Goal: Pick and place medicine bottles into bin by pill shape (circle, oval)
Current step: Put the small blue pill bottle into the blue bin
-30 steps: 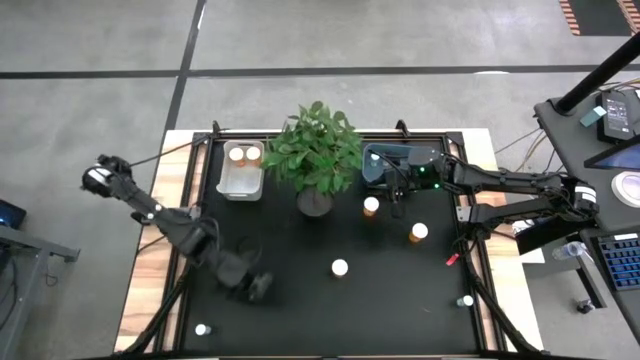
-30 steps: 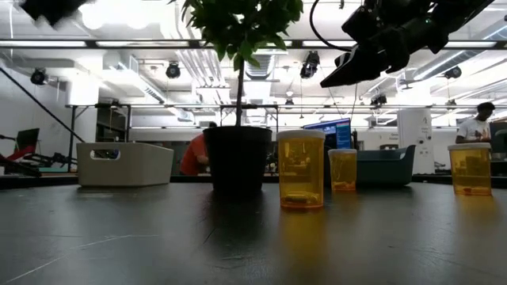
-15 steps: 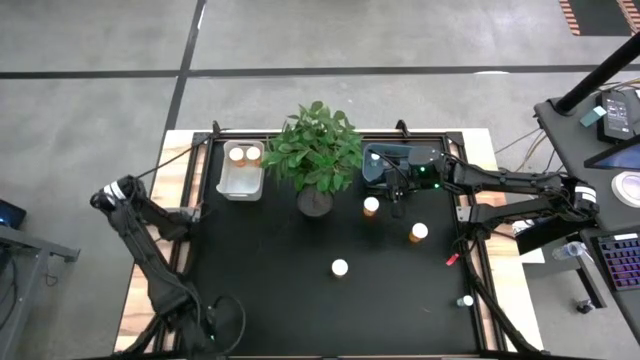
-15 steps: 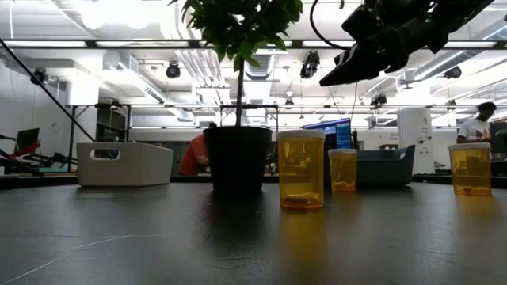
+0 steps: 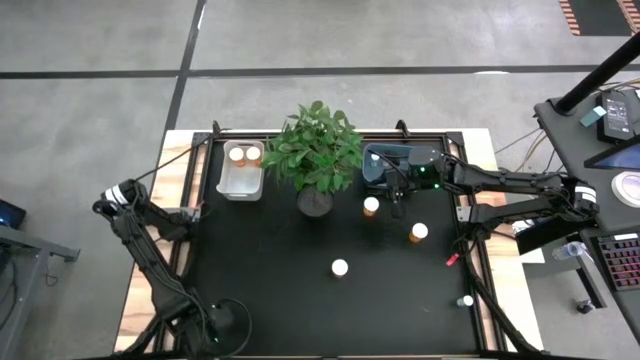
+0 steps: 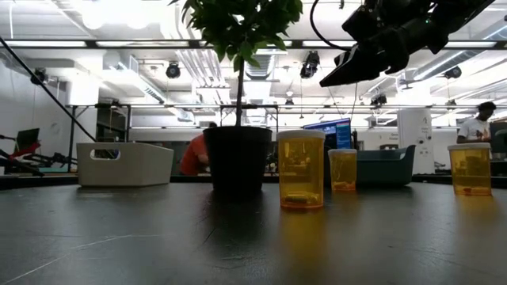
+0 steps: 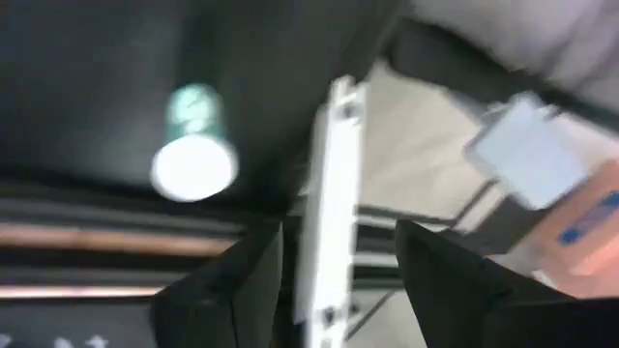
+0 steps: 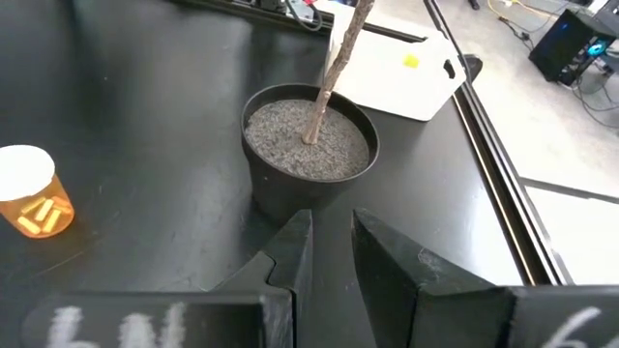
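A tiny pale medicine bottle (image 7: pixel 193 145) with a white cap and green label rests on the black mat near the near-left corner. My left gripper (image 5: pixel 214 330) (image 7: pixel 338 232) hovers open beside it, with nothing between the fingers. Orange medicine bottles (image 5: pixel 371 206) (image 5: pixel 418 232) and a white-capped one (image 5: pixel 340 267) stand on the mat. Another tiny one (image 5: pixel 466 300) stands near the right edge. Two bottles (image 5: pixel 244 154) sit in the white bin (image 5: pixel 241 180). My right gripper (image 5: pixel 400 203) (image 8: pixel 331 232) hangs slightly open beside the blue bin (image 5: pixel 385 168), holding nothing.
A leafy potted plant (image 5: pixel 318 150) stands mid-table at the far side, its dark pot (image 8: pixel 309 155) just ahead of my right gripper. The mat's raised frame (image 7: pixel 329 174) and the wooden table edge (image 5: pixel 140 290) run close by my left gripper. Beyond the table lies a lab room.
My left arm has swung from the mat's left middle toward the table's near-left corner, sinking slightly and rolling its wrist, and now covers the tiny bottle there in the high view. My right arm and all the bottles have kept still.
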`<action>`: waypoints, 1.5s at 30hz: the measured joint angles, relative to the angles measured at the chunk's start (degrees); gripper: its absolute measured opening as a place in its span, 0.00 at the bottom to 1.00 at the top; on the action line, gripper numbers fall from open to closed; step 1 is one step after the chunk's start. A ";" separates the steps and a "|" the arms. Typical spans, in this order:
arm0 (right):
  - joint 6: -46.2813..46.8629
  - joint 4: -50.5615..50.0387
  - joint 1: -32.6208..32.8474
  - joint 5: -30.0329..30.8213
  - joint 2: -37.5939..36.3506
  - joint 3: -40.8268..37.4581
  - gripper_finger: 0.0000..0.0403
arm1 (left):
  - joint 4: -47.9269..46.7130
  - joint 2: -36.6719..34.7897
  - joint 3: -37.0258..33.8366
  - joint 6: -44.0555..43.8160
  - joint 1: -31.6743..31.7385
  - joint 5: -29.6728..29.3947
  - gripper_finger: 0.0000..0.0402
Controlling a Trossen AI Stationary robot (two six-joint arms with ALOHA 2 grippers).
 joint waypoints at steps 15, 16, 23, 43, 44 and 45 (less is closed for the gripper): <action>-0.06 0.00 0.00 0.00 0.00 -0.02 0.17 | -5.19 -0.05 -1.14 5.27 -0.37 -5.82 0.46; -0.06 0.00 0.00 0.00 0.00 -0.02 0.17 | -5.56 -0.07 -1.16 5.27 -0.37 -6.09 0.46; 0.01 0.00 0.00 0.00 0.00 -0.02 0.17 | -6.64 -0.07 -1.20 5.27 -0.73 -6.90 0.46; 0.05 -0.04 0.00 0.00 0.00 -0.02 0.17 | -5.12 -0.10 -5.16 5.31 -1.89 -7.18 0.46; 0.05 -0.02 0.00 0.00 0.00 -0.02 0.17 | -4.44 -0.10 -5.22 5.31 -1.94 -7.18 0.46; 0.05 -0.04 0.00 0.00 0.00 -0.02 0.17 | -3.89 -0.10 -5.25 5.31 -2.01 -7.18 0.46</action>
